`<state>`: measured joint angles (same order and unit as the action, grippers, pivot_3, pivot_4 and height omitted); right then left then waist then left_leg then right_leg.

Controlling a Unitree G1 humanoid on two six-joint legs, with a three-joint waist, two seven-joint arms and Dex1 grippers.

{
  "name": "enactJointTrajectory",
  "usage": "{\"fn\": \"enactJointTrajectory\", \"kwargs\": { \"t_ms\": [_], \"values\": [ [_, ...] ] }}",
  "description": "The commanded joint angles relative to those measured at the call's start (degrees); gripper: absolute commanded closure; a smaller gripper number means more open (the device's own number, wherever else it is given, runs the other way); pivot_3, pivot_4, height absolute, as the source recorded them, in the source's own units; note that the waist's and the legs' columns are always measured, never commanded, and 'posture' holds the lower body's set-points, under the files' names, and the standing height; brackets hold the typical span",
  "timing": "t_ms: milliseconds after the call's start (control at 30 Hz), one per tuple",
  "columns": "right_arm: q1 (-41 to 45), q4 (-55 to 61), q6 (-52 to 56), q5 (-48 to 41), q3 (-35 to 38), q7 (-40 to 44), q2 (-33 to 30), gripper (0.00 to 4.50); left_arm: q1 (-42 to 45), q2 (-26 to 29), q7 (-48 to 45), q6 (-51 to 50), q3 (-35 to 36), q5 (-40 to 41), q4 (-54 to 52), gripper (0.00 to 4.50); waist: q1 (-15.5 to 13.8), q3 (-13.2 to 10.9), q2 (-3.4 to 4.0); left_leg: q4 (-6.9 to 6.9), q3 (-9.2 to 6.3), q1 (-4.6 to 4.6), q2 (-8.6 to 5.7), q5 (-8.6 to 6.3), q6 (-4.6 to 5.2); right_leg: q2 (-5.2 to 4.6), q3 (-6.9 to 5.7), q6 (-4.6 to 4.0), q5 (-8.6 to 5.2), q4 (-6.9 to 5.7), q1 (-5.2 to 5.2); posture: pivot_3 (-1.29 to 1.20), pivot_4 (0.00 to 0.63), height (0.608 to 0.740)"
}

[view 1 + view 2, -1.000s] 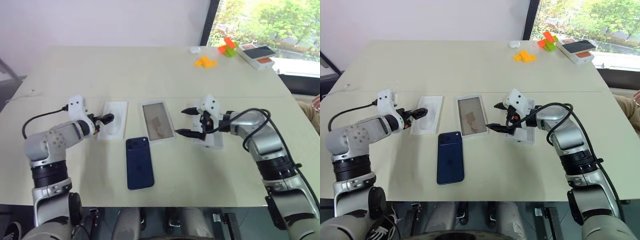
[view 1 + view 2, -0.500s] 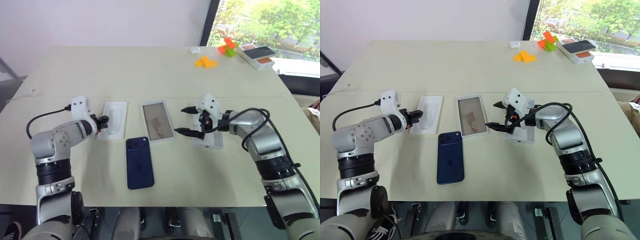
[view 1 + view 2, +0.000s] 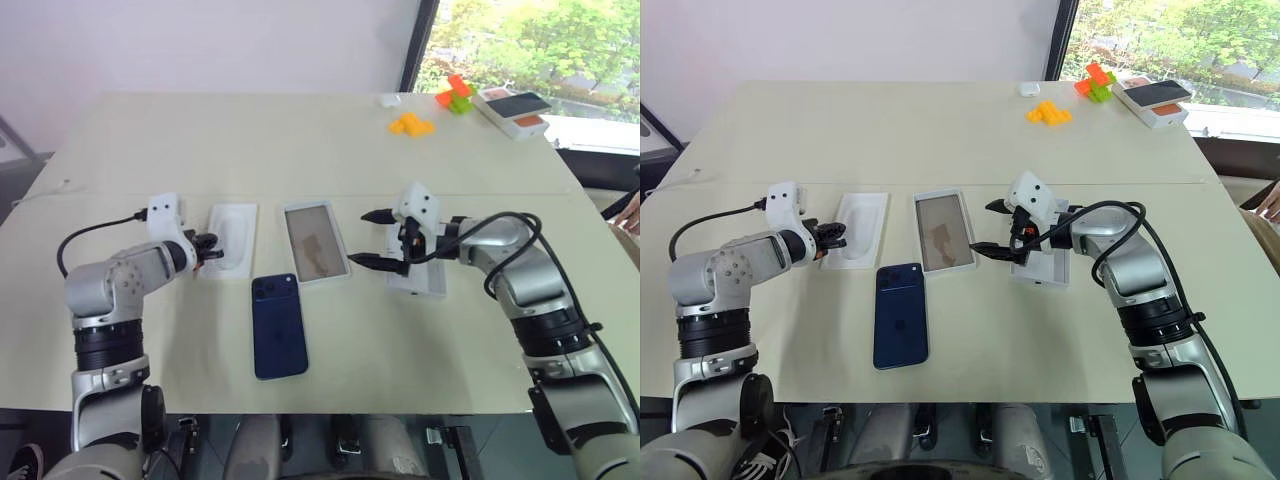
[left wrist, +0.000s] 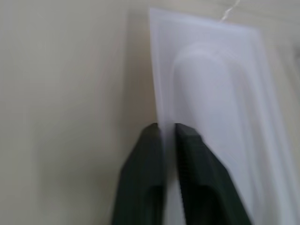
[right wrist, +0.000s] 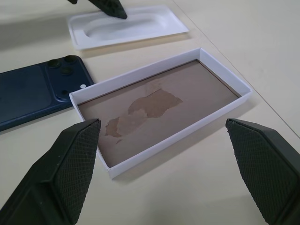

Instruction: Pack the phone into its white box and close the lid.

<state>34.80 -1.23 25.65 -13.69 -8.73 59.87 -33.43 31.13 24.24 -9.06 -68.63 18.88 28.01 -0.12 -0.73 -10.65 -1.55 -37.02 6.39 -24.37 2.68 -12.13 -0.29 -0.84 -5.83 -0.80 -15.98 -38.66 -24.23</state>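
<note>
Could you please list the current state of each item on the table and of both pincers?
Phone: flat on table, back up, unpacked.
White box: open, empty.
Lid: off the box, lying under right arm.
White insert: on table, edge pinched by left pincer.
Left pincer: shut on insert.
Right pincer: open, beside box.

navy phone (image 3: 278, 326), white box (image 3: 315, 242) brown inside, white insert (image 3: 231, 237)

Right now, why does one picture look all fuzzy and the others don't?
In the left wrist view the left claw sits very close to the white insert, so both look soft and blurry. The right wrist view shows the white box sharply, and the head views are bright from the window.
</note>
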Motion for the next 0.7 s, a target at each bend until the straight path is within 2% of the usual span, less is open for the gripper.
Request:
{"fn": "enactJointTrajectory", "kwargs": {
  "t_ms": [33,233,300,400,700],
  "values": [
    [1.55,1.42,-1.03,-0.39,0.97,0.40,-0.79,0.00,-1.26,0.23,-0.36,-1.56,-0.07,-0.11,-0.71,4.47,0.03,0.00,0.00,0.00,0.00,0.00,0.00,0.00,0.00,0.00,0.00,0.00,0.00,0.00,0.00,0.00,0.150,0.737],
    [0.95,1.36,-1.59,-0.33,1.28,0.75,-1.67,0.00,-1.25,-0.94,-0.81,-1.14,4.48,1.81,-0.63,4.47,0.10,0.00,0.00,0.01,0.00,0.00,0.00,0.00,0.00,0.00,0.00,0.00,0.00,0.00,0.00,0.00,0.150,0.737],
    [0.89,0.90,-2.44,0.14,1.26,0.50,-1.97,0.00,0.21,-3.85,-0.87,-2.77,11.12,6.82,-0.81,4.47,0.08,0.00,0.00,0.01,0.00,0.00,0.01,0.00,0.01,0.00,0.00,0.00,0.00,0.00,0.00,0.00,0.150,0.737],
    [1.05,0.55,-2.72,0.22,1.20,0.49,-1.99,0.00,0.73,-5.81,-1.37,-3.61,15.52,10.96,-2.19,4.47,0.09,-0.01,-0.01,0.00,0.00,-0.01,0.01,0.00,0.01,0.01,0.00,0.01,0.00,0.00,-0.01,0.00,0.150,0.737],
    [2.77,-2.07,-3.82,0.92,1.01,0.68,-1.53,0.00,2.13,-11.86,5.18,-7.24,20.40,17.96,-10.16,4.47,0.07,-0.03,-0.05,0.00,0.00,-0.02,0.00,0.00,0.00,0.01,0.00,0.02,0.00,0.01,-0.01,0.00,0.150,0.737]
  ]
}}
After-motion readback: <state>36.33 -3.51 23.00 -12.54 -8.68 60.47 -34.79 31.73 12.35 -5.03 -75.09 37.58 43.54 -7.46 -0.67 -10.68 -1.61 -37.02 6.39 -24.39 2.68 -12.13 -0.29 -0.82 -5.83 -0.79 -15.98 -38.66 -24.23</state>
